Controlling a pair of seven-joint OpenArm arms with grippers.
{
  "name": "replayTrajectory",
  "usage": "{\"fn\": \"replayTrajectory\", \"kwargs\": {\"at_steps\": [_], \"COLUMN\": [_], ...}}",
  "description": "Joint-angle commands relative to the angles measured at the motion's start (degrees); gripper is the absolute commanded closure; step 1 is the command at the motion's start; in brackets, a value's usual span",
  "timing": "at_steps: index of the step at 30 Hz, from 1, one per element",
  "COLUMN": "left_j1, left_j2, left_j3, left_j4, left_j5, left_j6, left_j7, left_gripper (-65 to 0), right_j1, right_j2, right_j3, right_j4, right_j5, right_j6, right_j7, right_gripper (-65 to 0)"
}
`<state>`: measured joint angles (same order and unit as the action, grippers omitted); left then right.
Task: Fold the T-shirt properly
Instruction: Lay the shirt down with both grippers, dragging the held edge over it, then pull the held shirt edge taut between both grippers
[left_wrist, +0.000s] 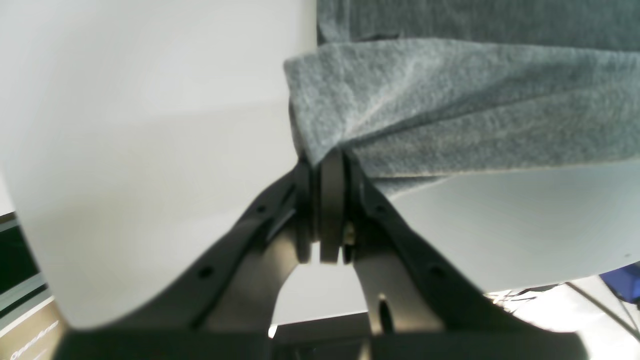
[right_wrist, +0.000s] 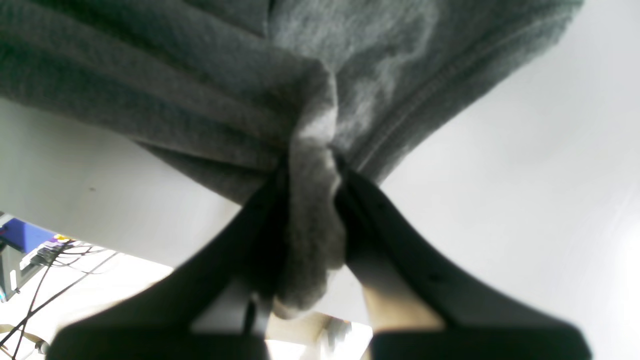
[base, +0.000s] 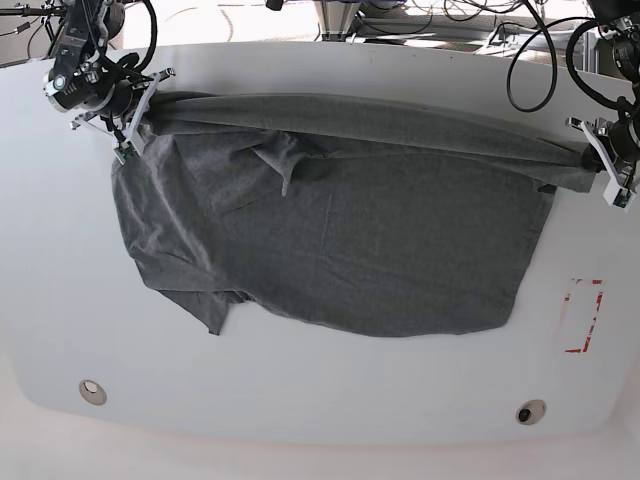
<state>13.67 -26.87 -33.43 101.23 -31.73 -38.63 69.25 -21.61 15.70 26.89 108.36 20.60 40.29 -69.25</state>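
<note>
Tools, left (base: 590, 158) and right (base: 130, 125), clamped shut on T-shirt (base: 340, 240) far edge above counter (base: 300, 400); first fold underway; next, likely release edge where it is.

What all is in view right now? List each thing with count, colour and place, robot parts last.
T-shirt: one, dark grey, spread rumpled across the middle of the table, far edge pulled taut between both arms.
Table: one, white, fills the base view.
Red marking: one, outline on the table near its right edge in the base view.
Round holes: two, in the near corners of the table.
Cables: several, black, beyond the far edge.
Left tool: one, black, shut on the T-shirt's corner, at the right in the base view.
Right tool: one, black, shut on bunched T-shirt fabric, at the far left in the base view.
</note>
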Motion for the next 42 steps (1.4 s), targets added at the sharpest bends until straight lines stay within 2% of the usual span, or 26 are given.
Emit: {"fn": "replayTrajectory", "kwargs": {"at_steps": [1,5,7,9,11,16,18,27,35,37,40,42], "left_j1": [-2.2,-2.7,-2.8,-2.9,-2.9,-2.9,-2.9,-5.6,-9.1,-10.5,-11.5,-11.6], "left_j2": [-1.2,-1.2,-1.2,-1.2,-1.3,-1.4,-1.5,-1.8,-1.0,0.5,3.1,4.5], "left_j3": [0.9,1.6,1.6,1.6,1.9,1.9,2.0,1.0,-2.6,-2.1,-2.0,-1.9], "left_j4": [0.8,0.8,0.7,0.2,-0.8,-1.9,-1.5,-1.4,0.7,0.7,0.7,0.7], "left_j5": [1.8,4.5,5.6,6.2,6.2,6.5,6.4,5.9,5.9,5.9,6.3,6.4], "left_j6": [-0.9,-1.4,-1.4,-1.4,-1.4,-1.4,-1.4,-1.4,-1.4,-1.4,-1.4,-1.4], "left_j7": [-0.9,-0.9,-0.9,-0.8,-0.7,-0.7,-0.7,-0.6,-0.6,-0.6,-0.9,-0.9], "left_gripper": [0.0,0.0,-2.1,-10.8,-20.4,-46.3,-50.8,-50.0,-49.9,-49.4,-44.2,-39.3], "right_j1": [-0.5,-1.6,-1.7,-1.8,-1.8,-1.8,-1.6,-1.3,2.8,3.1,2.9,2.7], "right_j2": [0.9,0.8,0.8,0.8,0.8,0.8,0.8,1.3,-1.0,-1.5,-3.7,-5.1], "right_j3": [0.4,0.4,0.4,0.4,0.4,0.4,0.4,1.1,4.1,4.1,4.0,4.1], "right_j4": [1.8,3.3,4.2,5.0,5.6,7.3,7.7,7.7,7.4,7.4,7.4,7.3], "right_j5": [-0.1,0.0,0.1,0.1,0.1,0.2,0.4,10.8,17.3,18.1,17.9,17.8], "right_j6": [-0.3,-0.3,-0.3,-0.3,-0.3,-0.3,-0.3,-0.3,-0.3,-0.3,-0.3,-0.3], "right_j7": [0.6,0.6,0.6,0.6,0.6,0.5,0.5,0.5,0.6,0.6,0.6,0.6], "right_gripper": [-11.9,-29.2,-36.8,-45.2,-49.5,-51.7,-51.8,-51.8,-51.7,-50.9,-44.4,-35.2]}}
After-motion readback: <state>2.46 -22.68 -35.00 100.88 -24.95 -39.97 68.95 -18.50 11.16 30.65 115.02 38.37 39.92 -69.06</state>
